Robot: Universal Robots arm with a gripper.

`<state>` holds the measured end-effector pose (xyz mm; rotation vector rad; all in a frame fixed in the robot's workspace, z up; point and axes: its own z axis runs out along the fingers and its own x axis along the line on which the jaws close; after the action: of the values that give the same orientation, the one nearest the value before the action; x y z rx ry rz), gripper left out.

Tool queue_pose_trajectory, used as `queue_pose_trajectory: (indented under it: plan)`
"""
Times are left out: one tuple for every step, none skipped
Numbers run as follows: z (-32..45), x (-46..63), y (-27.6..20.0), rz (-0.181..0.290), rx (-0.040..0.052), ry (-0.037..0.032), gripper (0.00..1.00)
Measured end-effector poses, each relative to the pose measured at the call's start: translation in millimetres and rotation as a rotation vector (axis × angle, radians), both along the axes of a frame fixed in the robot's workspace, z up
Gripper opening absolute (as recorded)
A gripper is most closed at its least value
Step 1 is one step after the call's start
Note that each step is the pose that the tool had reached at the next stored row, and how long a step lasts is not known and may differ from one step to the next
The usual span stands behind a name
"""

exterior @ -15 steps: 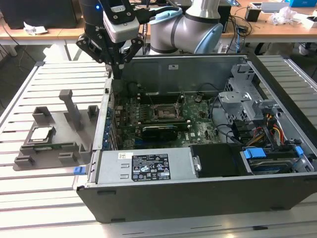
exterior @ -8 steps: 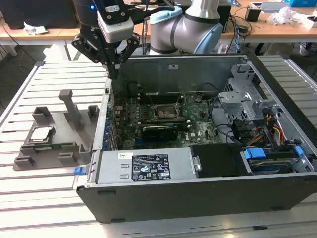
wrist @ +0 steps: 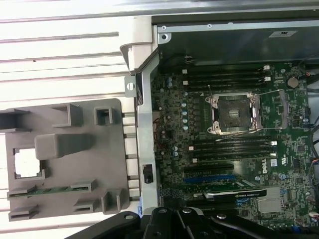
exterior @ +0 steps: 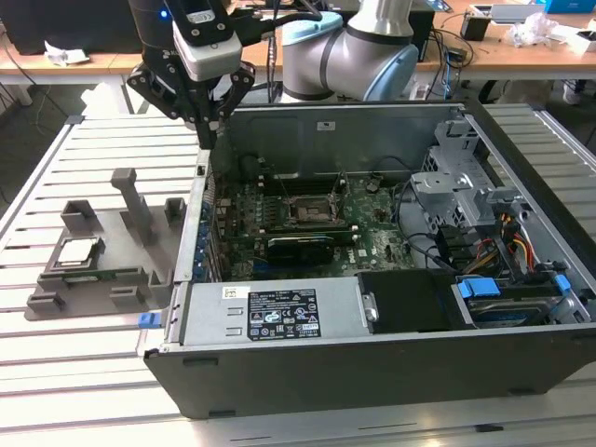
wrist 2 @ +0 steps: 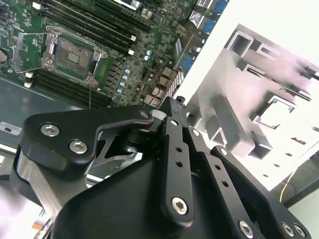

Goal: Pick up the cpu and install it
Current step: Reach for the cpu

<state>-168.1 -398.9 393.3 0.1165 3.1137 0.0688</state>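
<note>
Cpu point(exterior: 76, 251) sits unpicked in the grey tray point(exterior: 140, 279). Your gripper point(exterior: 207, 138) hangs closed and empty above the case point(exterior: 372, 368) edge, so the pick calls for opening over the chip.

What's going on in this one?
The robot arm's gripper hangs shut and empty over the wall of the open computer case on the exterior view's left. The cpu lies in the grey holder tray beside the case, not yet picked up. The motherboard socket stands open and empty.
</note>
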Motion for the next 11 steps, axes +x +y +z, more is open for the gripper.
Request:
queue_pose_trajectory:
  plan:
    - [0.0,-1.0,0.0,0.0,0.0,0.0,0.11]
    - [0.0,-1.9,0.0,0.0,0.0001,-0.0001,0.11]
    - [-0.1,-3.9,0.0,0.0,0.0001,-0.0001,0.11]
    - [0.0,-4.9,0.0,0.0,0.0001,0.0,0.11]
    - [0.0,-5.7,0.0,0.0,0.0001,-0.0001,0.11]
    - [0.0,-6.7,0.0,0.0,0.0001,-0.0001,0.11]
    - [0.0,-7.5,0.0,0.0,0.0001,-0.0001,0.11]
    - [-0.1,-8.9,0.0,0.0,0.0001,-0.0001,0.11]
    - [-0.1,-9.7,0.0,0.0,0.0001,-0.0001,0.11]
    - [0.0,-10.7,0.0,0.0,0.0001,-0.0001,0.11]
    - [-0.1,-11.8,0.0,0.0,0.0001,-0.0001,0.11]
